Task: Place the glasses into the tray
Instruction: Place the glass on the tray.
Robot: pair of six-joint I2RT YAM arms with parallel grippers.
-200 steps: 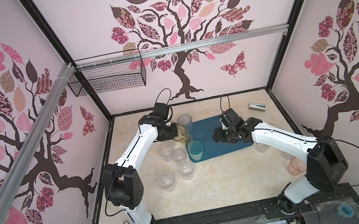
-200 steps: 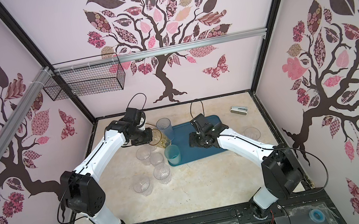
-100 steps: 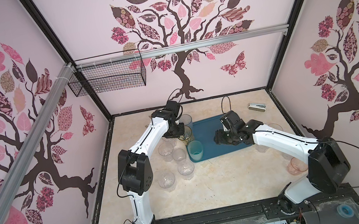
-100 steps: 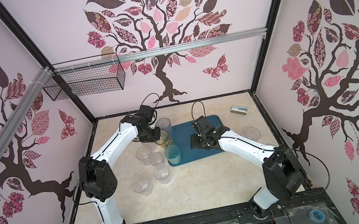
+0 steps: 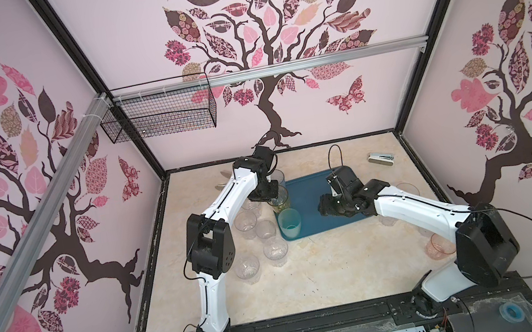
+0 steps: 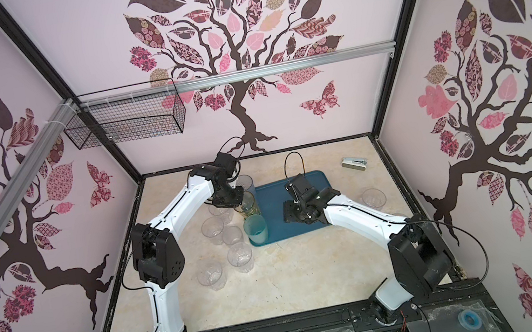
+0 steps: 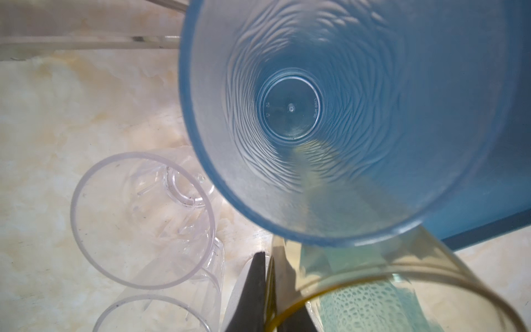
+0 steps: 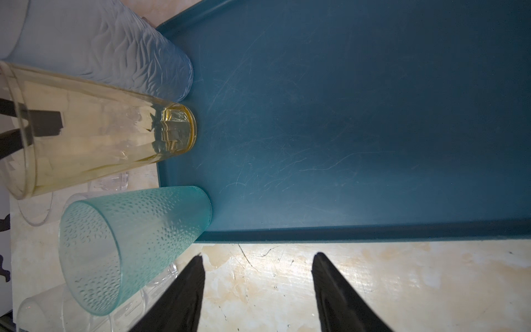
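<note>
My left gripper [image 5: 269,194] [image 7: 268,255] is shut on the rim of the amber glass [image 5: 280,203] [image 8: 94,138], one finger inside and one outside. The glass's base is at the left rim of the dark teal tray [image 5: 314,195] [image 8: 344,115]; I cannot tell whether it rests there. A blue-grey glass [image 5: 277,177] [image 7: 316,115] stands just behind it at the tray's far left corner. A teal-green glass [image 5: 290,223] [image 8: 129,244] stands in the tray's near left corner. My right gripper [image 5: 329,207] [image 8: 258,255] hangs open and empty over the tray's near edge.
Several short clear glasses [image 5: 246,220] stand on the table left of the tray, close to the left arm. Right of the tray stand a clear glass [image 5: 407,190] and a pinkish one [image 5: 437,245]. A white stapler [image 5: 380,158] lies at the back right.
The left arm has swung right and carried the amber glass a little toward the tray. The right arm has barely moved and stays open.
</note>
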